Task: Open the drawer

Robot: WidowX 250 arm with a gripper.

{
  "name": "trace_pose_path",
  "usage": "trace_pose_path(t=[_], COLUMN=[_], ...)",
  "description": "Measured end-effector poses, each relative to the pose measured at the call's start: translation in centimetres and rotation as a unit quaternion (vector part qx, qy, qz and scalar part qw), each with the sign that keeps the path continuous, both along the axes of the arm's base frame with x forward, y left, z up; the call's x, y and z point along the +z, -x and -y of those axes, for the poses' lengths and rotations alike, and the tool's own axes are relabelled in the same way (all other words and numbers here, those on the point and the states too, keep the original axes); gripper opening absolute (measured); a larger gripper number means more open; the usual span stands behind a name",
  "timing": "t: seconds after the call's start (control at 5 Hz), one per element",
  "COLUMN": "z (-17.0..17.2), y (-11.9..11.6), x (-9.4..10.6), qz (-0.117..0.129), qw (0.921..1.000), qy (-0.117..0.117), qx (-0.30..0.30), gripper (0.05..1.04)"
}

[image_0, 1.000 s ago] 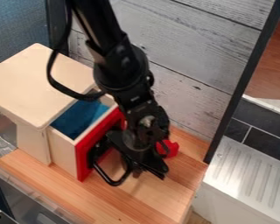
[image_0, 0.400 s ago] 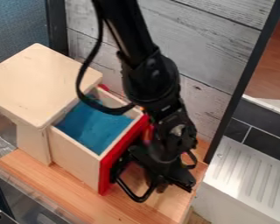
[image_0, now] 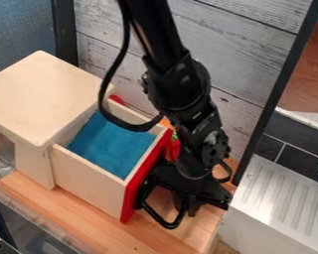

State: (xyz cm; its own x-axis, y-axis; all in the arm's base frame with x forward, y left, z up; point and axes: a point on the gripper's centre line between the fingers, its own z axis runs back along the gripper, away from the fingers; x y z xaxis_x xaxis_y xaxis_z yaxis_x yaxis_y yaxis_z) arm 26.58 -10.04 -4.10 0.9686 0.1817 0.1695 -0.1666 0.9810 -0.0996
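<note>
The black gripper (image_0: 183,204) hangs low over the right part of the wooden counter, just in front of the drawer's red front. The drawer (image_0: 89,177) stands pulled far out of the pale wooden cabinet (image_0: 45,94), toward the lower right. A blue lining (image_0: 115,145) covers its inside. The red front panel (image_0: 132,191) is partly behind the arm, and the gripper is close against it. It holds a handle there.
Under the cabinet lies the wooden counter (image_0: 68,211), its right edge near the gripper. A grey plank wall (image_0: 238,111) rises behind the arm. Red objects (image_0: 174,149) stand between arm and drawer. A white ridged drainboard (image_0: 281,198) is at right.
The drawer has slid further out toward the lower right, showing more blue lining. The arm and gripper have moved the same way, and red objects behind the drawer have come into sight.
</note>
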Motion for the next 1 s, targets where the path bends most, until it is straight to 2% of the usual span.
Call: trace_pose_path(t=[0.2,0.4,0.6,0.8,1.0], z=[-0.9,-1.6,-1.6,-1.8,-1.7], y=[0.7,0.7,1.1,1.6,2.7], x=[-0.3,0.9,3.0,7.9,12.6], qz=[-0.014,-0.008,0.022,0.083,0.118], qw=[0.9998,1.0000,0.9989,0.9946,0.9902], qy=[-0.007,-0.004,0.033,0.043,0.048], qx=[0.012,0.004,-0.025,-0.044,-0.056], gripper=[0.416,0.729,0.981,1.002,0.999])
